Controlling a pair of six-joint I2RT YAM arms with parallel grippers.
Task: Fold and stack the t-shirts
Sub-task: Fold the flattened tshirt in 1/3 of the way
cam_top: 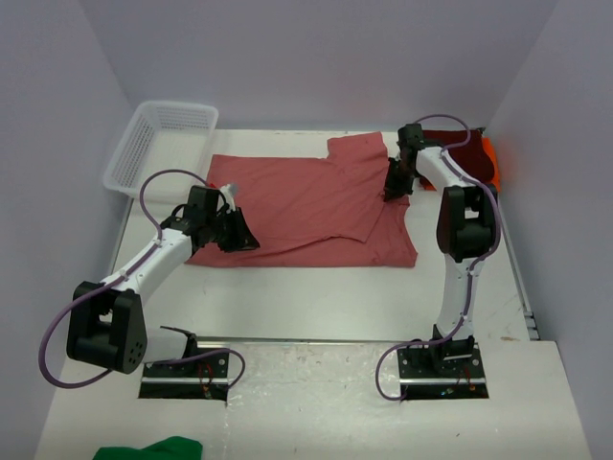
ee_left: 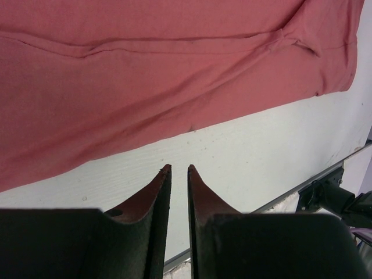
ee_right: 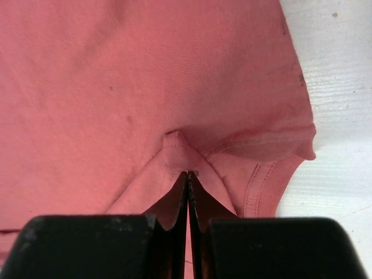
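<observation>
The rose-red t-shirt (cam_top: 306, 206) lies spread on the bench (cam_top: 326, 297), the right end effector (ee_right: 188, 173) clamped on its cloth near a sleeve (the first fold, I judge), while the left end effector (ee_left: 179, 168), slightly apart and empty, should grip the near edge next.

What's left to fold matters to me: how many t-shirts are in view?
4: rose t-shirt spread at centre; green t-shirt at near left edge; maroon t-shirt and orange t-shirt heaped at far right corner; others may hide beneath.

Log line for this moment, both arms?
rose t-shirt: spread on table | left gripper: slightly open, empty, beside its edge | right gripper: shut, pinching its fabric near sleeve
</observation>
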